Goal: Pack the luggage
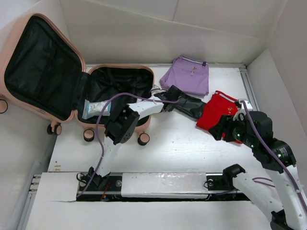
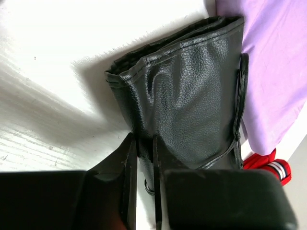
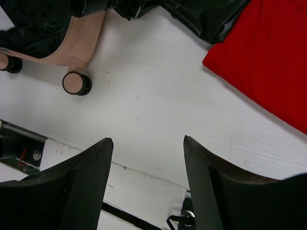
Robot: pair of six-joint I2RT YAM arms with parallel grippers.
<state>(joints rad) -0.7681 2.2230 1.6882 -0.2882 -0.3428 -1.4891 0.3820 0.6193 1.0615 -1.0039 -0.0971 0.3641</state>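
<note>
**Desk:** Nearest the bases, what's the right gripper (image 3: 148, 143) doing?

**Photographer:** It hangs over the bare table (image 3: 158, 96) beside the red garment (image 3: 268, 62), jaws spread wide and nothing between them. It looks to be on standby.

**Desk:** And the left gripper (image 2: 144, 143)?

**Photographer:** It's pinched nearly closed on the edge of the black pouch (image 2: 192, 96), which lies between the red and purple garment (image 1: 187, 74). An edge grip like that probably suits lifting it.

**Desk:** The luggage (image 1: 43, 62)?

**Photographer:** Far left, with the lid propped open against the wall so the base is ready to load. A blue-and-white packet (image 1: 93, 109) sits inside.

Black pouch and bare table (image 1: 182, 143) separate luggage (image 1: 57, 72) from red garment (image 1: 218, 112).
</note>
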